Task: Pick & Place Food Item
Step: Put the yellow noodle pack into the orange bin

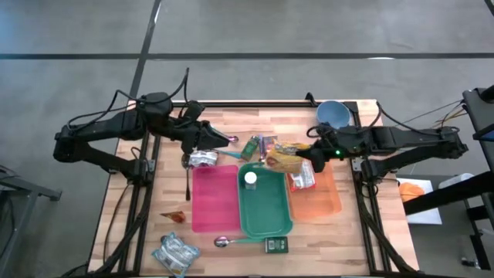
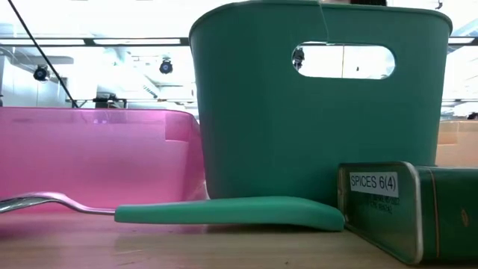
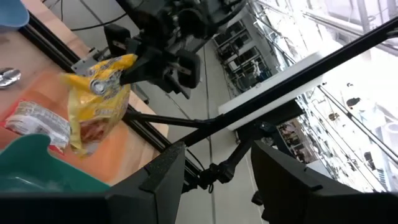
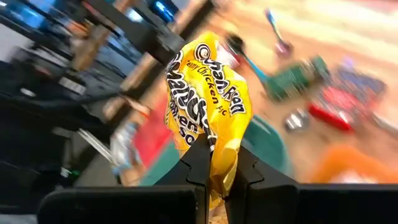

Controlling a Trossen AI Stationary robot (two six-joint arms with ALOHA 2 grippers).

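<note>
A yellow snack packet (image 1: 282, 157) hangs over the far ends of the green bin (image 1: 266, 220) and the orange bin (image 1: 330, 202). My right gripper (image 1: 309, 158) reaches in from the table's right side and is shut on it. In the left wrist view the packet (image 3: 99, 99) dangles under that gripper. My left gripper (image 3: 217, 180) stays raised near the far end of the pink bin (image 1: 214, 208), open, with nothing between its fingers. A red-and-white packet (image 1: 302, 177) lies in the orange bin, and a white cap (image 1: 250, 179) shows in the green bin. My right gripper pinches one crumpled end of the yellow packet (image 4: 219, 163) between its two fingers. The fingers come from the table's right side, slanting down. The packet is lifted clear, and its body (image 3: 84, 134) hangs down and away from the fingers.
A blue bowl (image 1: 333, 114) stands at the far right. Small packets and a purple spoon (image 1: 231, 139) lie beyond the bins. Near the front edge lie a green-handled spoon (image 2: 224, 213), a spice tin (image 2: 407, 205), a silver packet (image 1: 176, 253) and an orange wedge (image 1: 174, 217).
</note>
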